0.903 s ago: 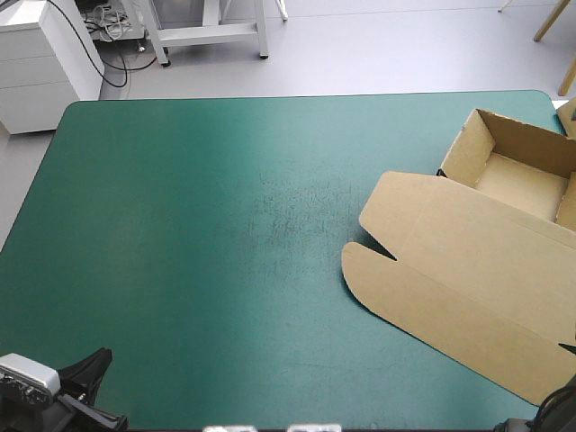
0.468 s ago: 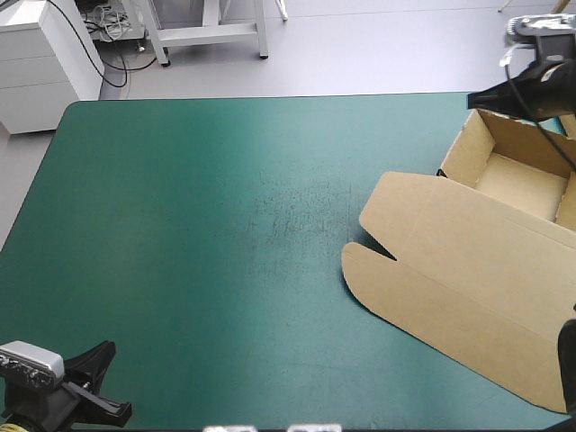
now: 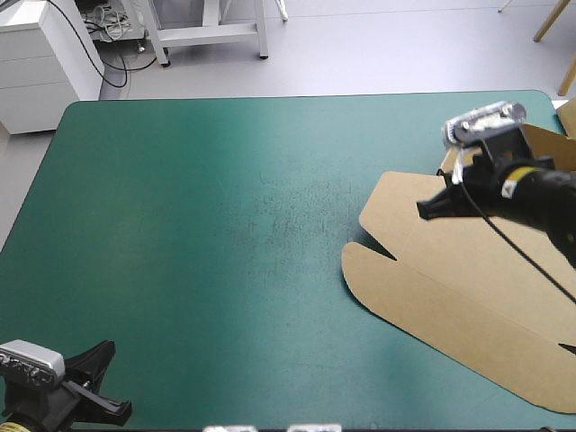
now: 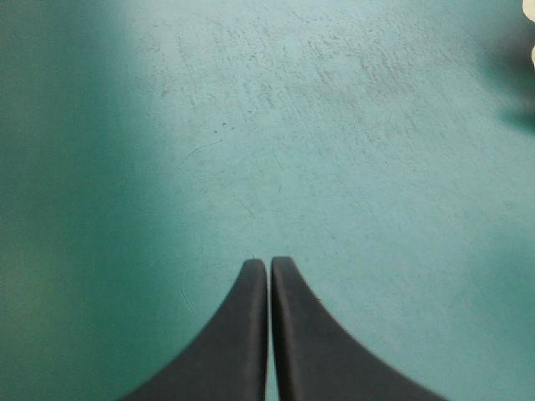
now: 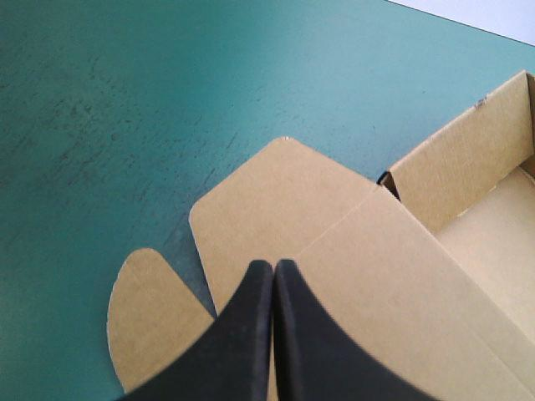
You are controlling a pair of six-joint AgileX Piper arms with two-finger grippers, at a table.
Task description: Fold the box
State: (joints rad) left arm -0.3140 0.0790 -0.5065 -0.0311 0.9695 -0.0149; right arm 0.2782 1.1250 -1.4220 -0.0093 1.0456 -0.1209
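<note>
The teal-green surface (image 3: pixel 180 225) is the biggest thing before me and most of it is bare; the box (image 3: pixel 468 288) sits over on its right side, running toward the far right corner. By my reading the folding is well along. The tray (image 5: pixel 468 167) end has its walls standing, and from my right wrist I look into an open hollow with the floor showing, though from above my own right arm hides much of it and I cannot check every tuck. The lid (image 3: pixel 450 270) is not raised at all: it lies flat on the cover, reaching from the tray toward the middle of the surface, and its rounded flaps (image 3: pixel 364 270) lie flat as well along the edge nearest the middle. What is left, I judge, concerns that flat lid and those flaps, if anything. My right end effector (image 3: pixel 423 209) hovers over the lid's far corner, just beside the tray, with its two black fingers pressed together and nothing between them; the tips are well clear of the board. My left end effector (image 4: pixel 269 263) is likewise closed and empty, over bare cover at the near left corner, well apart from the box. The brown board shows no print or brand. The only marking is a small yellow sticker (image 3: pixel 509 189) on my right arm, too small to read.
</note>
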